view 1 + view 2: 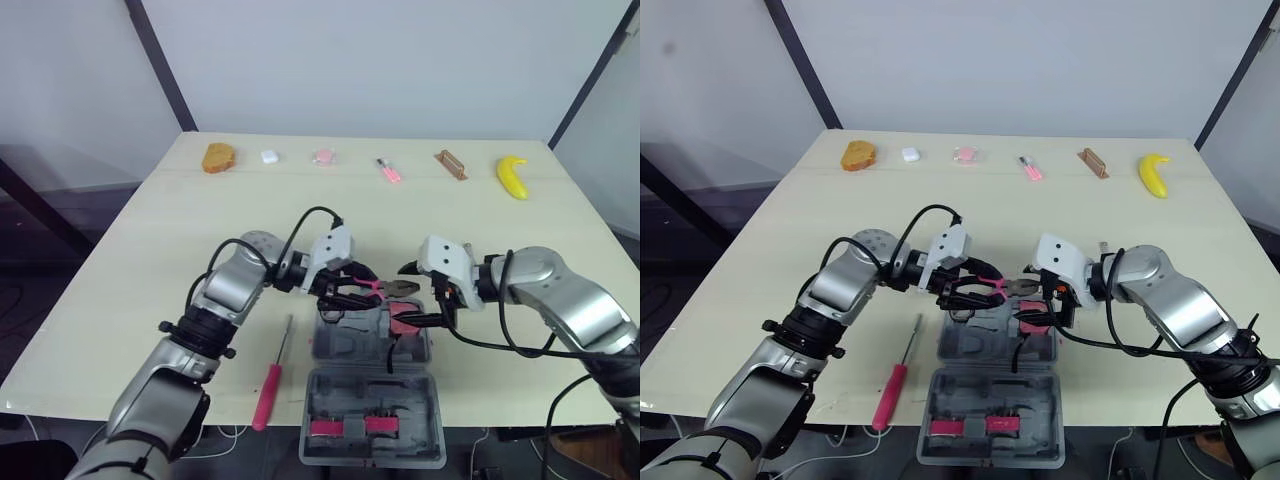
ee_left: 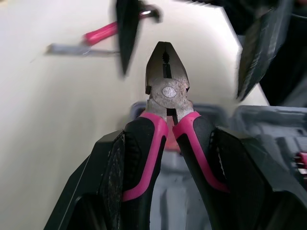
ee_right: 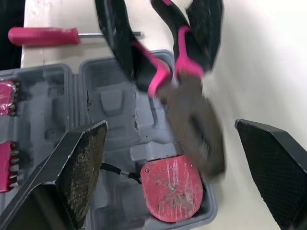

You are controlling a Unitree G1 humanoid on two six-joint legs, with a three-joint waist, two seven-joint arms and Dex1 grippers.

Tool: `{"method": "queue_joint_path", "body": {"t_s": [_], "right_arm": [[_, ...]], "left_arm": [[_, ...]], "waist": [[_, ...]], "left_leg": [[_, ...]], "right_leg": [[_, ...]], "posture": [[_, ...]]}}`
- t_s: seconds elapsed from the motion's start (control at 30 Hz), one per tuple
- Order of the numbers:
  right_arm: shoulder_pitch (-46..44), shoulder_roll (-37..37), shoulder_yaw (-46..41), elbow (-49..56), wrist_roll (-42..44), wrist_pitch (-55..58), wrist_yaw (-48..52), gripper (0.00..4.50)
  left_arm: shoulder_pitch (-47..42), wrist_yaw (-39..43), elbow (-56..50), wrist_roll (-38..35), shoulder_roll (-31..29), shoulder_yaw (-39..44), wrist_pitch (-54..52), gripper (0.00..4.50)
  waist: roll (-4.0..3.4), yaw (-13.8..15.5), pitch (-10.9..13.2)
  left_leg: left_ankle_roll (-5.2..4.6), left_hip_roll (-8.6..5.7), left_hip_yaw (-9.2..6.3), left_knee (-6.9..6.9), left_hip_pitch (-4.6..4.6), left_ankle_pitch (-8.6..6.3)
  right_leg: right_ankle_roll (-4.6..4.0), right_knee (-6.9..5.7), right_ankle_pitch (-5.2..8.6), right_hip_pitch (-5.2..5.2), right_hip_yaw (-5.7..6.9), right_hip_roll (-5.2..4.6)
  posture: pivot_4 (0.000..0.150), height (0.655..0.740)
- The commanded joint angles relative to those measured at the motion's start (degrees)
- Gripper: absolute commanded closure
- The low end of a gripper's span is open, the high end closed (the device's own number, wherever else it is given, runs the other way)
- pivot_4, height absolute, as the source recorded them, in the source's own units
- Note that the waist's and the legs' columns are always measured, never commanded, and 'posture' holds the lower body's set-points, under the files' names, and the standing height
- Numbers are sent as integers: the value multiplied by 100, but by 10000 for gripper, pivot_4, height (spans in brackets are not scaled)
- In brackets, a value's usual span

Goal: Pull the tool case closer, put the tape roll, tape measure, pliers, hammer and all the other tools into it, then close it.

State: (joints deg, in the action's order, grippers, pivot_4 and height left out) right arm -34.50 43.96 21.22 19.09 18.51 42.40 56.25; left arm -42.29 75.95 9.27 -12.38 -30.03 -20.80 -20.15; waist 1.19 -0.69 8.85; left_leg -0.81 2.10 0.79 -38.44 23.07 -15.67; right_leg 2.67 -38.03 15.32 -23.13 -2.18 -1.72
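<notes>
One grip: your left end effector (image 1: 342, 290) clamps the pliers (image 2: 167, 91), nose toward 3 o'clock, facing the wide-open right end effector (image 1: 420, 295).

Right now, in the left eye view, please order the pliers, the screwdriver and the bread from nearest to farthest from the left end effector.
1. Pliers: held in the left end effector, at the tool case's far edge.
2. Screwdriver: on the table, left of the case.
3. Bread: at the table's far edge, left.
</notes>
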Motion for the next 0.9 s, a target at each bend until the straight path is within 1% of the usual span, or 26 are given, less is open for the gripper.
{"method": "queue_joint_path", "body": {"t_s": [0.03,0.1,0.2,0.23,0.3,0.37,0.4,0.43,0.47,0.6,0.67,0.7,0.77,0.83,0.9], "right_arm": [[-138,-31,77,-4,-148,21,80,0],[-153,-67,107,-20,-189,48,88,0],[-163,-153,122,-45,-238,49,95,7788],[-156,-168,144,-64,-283,23,98,13403],[-135,-198,153,-67,-331,5,104,18405],[-126,-243,133,-65,-339,4,97,25447],[-129,-274,123,-76,-352,-2,85,31154],[-129,-291,118,-84,-371,-14,87,34080],[-129,-303,116,-95,-393,-29,91,34860],[-97,-334,96,-102,-473,-70,110,34861],[-72,-338,87,-87,-502,-91,130,34861],[-58,-330,84,-77,-510,-100,143,34861],[-24,-307,78,-57,-547,-142,164,34861],[53,-345,-27,-38,-534,-233,94,34861],[130,-359,-136,-7,-487,-241,50,34861]], "left_arm": [[-174,155,53,64,106,-33,274,20245],[-201,177,91,112,176,-41,329,20245],[-239,166,109,151,270,-7,313,20245],[-245,144,130,160,303,19,320,20245],[-237,138,143,163,337,51,334,20245],[-219,146,168,171,351,54,361,20245],[-203,141,191,186,357,55,381,20245],[-185,142,207,198,360,60,384,20245],[-168,153,227,213,362,68,392,20245],[-108,183,354,267,356,92,479,20245],[-92,211,485,279,332,113,574,20245],[-85,238,527,268,317,127,596,20245],[-75,287,587,226,298,165,594,20245],[-55,534,512,73,156,175,263,20245],[-70,567,484,-42,97,270,31,20245]], "waist": [[0,-6,0],[0,-2,0],[0,-1,0],[0,-1,0],[0,-1,0],[0,-3,0],[0,-4,0],[0,-6,0],[0,-4,0],[-1,-2,0],[-1,2,0],[-1,2,0],[-1,2,0],[-1,1,0],[-2,-5,1]], "left_leg": [[0,0,1,0,0,0],[0,0,0,0,1,0],[0,0,-1,-2,3,0],[0,0,-1,-3,3,0],[0,1,-1,-3,3,0],[0,0,-2,-3,4,0],[0,1,-2,-3,5,0],[0,1,-1,-3,6,0],[0,1,-1,-5,8,0],[0,1,-2,-12,18,0],[0,1,-3,-30,48,0],[1,1,-6,-60,74,1],[1,1,-7,-65,76,1],[0,1,-6,-73,75,0],[0,1,-8,-81,71,0]], "right_leg": [[0,0,0,-2,-2,0],[0,-3,0,-4,-2,1],[0,-4,0,-4,-2,1],[0,-5,0,-5,-2,1],[0,-5,0,-5,-2,1],[0,-5,0,-6,-2,1],[0,-5,0,-8,-3,1],[0,-7,0,-11,-4,1],[0,-10,0,-13,-5,2],[0,-14,0,-21,-4,2],[0,-29,0,-47,0,2],[0,-49,0,-67,8,1],[0,-51,0,-67,8,1],[1,-59,0,-67,7,1],[0,-76,0,-67,7,4]], "posture": [[1500,7400],[1500,7400],[1500,7400],[1500,7400],[1500,7400],[1500,7400],[1500,7400],[1500,7400],[1500,7400],[1500,7400],[1500,7400],[1500,7400],[1500,7400],[1500,7400],[1500,7400]]}}
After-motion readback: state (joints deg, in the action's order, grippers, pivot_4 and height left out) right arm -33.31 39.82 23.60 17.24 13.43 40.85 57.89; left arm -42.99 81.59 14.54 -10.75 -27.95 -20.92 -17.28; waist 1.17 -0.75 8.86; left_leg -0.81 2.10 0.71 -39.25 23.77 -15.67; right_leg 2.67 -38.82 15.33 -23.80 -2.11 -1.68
